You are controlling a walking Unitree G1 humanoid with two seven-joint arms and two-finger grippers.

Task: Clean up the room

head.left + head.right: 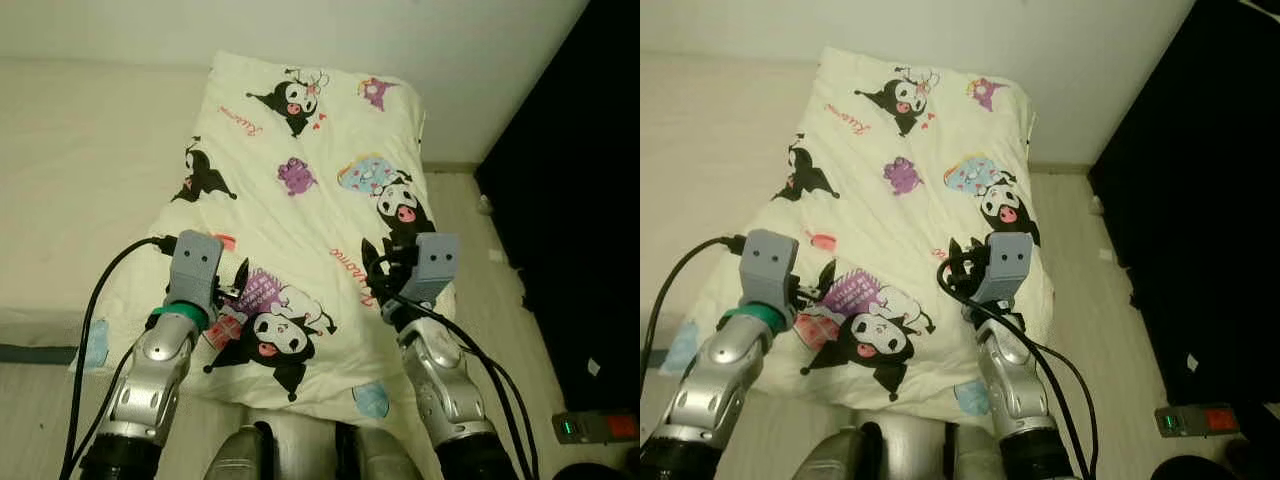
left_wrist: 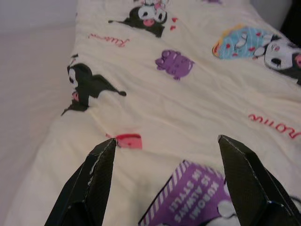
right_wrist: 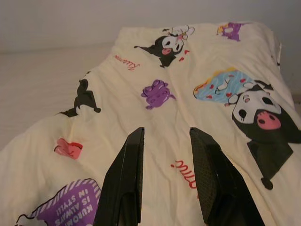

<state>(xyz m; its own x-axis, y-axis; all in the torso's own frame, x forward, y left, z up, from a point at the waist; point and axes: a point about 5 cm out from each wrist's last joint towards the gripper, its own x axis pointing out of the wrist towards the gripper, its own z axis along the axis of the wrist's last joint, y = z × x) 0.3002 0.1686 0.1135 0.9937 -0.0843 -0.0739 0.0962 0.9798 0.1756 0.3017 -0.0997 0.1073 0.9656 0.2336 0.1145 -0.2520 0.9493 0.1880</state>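
**Both claws poised over the cartoon-print quilt on the bed**

A cream quilt printed with black-and-white cartoon figures, purple shapes and red script lies spread on a bed. Its long axis runs away from the robot, from the near edge of the bed toward the pale wall at the far end. It covers the right-hand part of the mattress, its right side following the bed's right edge and draping slightly over it. The left part of the mattress is bare and pale. The cloth lies mostly flat, with soft wrinkles near the middle.

The left claw sits above the near end of the quilt, its two black fingers spread wide apart with nothing between them; a purple striped print and a small red patch lie just beneath. The right claw is near the quilt's right edge at the near end, its fingers parted by a narrower gap, also empty, pointing along the quilt's length.

Right of the bed is light floor, then a dark area. A power strip with a green light lies on the floor at the near right.
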